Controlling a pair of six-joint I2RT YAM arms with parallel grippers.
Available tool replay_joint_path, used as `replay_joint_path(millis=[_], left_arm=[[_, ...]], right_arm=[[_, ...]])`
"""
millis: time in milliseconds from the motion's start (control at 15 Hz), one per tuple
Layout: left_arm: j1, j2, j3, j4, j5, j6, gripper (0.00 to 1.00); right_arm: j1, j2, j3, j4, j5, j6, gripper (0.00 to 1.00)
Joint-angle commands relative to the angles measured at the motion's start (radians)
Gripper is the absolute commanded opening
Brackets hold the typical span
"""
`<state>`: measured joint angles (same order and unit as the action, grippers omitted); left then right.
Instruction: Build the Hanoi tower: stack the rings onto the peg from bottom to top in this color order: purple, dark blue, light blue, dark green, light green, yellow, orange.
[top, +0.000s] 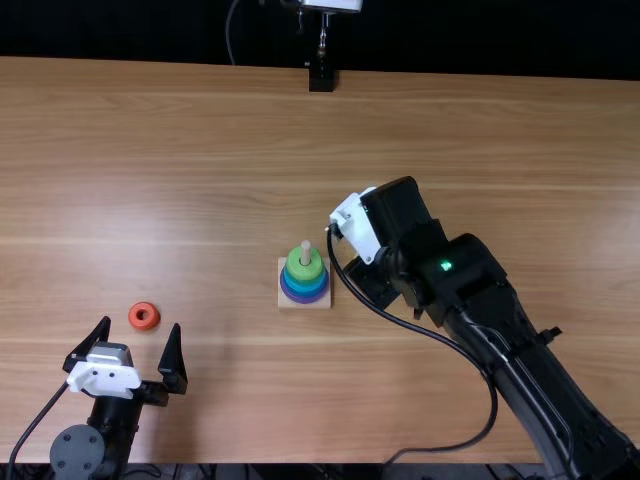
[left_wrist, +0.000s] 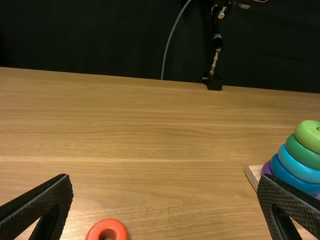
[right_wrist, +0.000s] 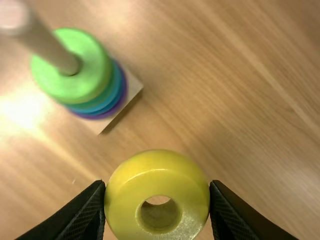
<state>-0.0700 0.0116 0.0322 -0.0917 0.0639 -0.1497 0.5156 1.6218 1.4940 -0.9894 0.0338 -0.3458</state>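
Well, right tool (top: 360, 230) tight around the yellow ring (right_wrist: 159, 176), left tool (top: 141, 325) with fingers apart.

Looks like a robotics lab or similar test setup; which exactly, can't tell. Evidence: two black robot arms at one bench (top: 200, 150), left arm (top: 77, 452) in from 7 o'clock, right arm (top: 540, 385) from 4-5 o'clock in top view. Loose black cable (top: 488, 400) looped beside the right arm, green light (top: 446, 265) lit on it. Plain black backdrop (top: 480, 35) behind the far edge, jointed metal fixture (top: 322, 50) with a black foot at 12 o'clock. Bench top is light brown wood.
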Motion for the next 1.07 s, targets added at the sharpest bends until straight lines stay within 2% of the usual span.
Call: replay_joint_path(millis=[0,267,533,733,867,1000], left_arm=[[0.013,-0.012,-0.032,-0.004,0.017,0.004,1.0],[0.013,-0.012,-0.032,-0.004,0.017,0.002,1.0],[0.013,-0.012,-0.032,-0.004,0.017,0.004,1.0],[0.013,-0.012,-0.032,-0.004,0.017,0.004,1.0],[0.013,-0.012,-0.032,-0.004,0.017,0.002,1.0],[0.013,-0.012,-0.032,-0.004,0.017,0.004,1.0]], right_arm=[[0.027,0.033,0.097,-0.043,-0.001,-0.028,0.0],[0.078,0.124,0.268,-0.138,-0.002,-0.017,0.0],[0.096,0.162,0.304,-0.131,-0.002,-0.013,0.0],[0.098,0.178,0.362,-0.133,-0.01,-0.011,0.0],[0.106,0.196,0.396,-0.133,-0.017,0.018,0.0],[0.121,0.21,0.402,-0.131,-0.015,0.026,0.0]])
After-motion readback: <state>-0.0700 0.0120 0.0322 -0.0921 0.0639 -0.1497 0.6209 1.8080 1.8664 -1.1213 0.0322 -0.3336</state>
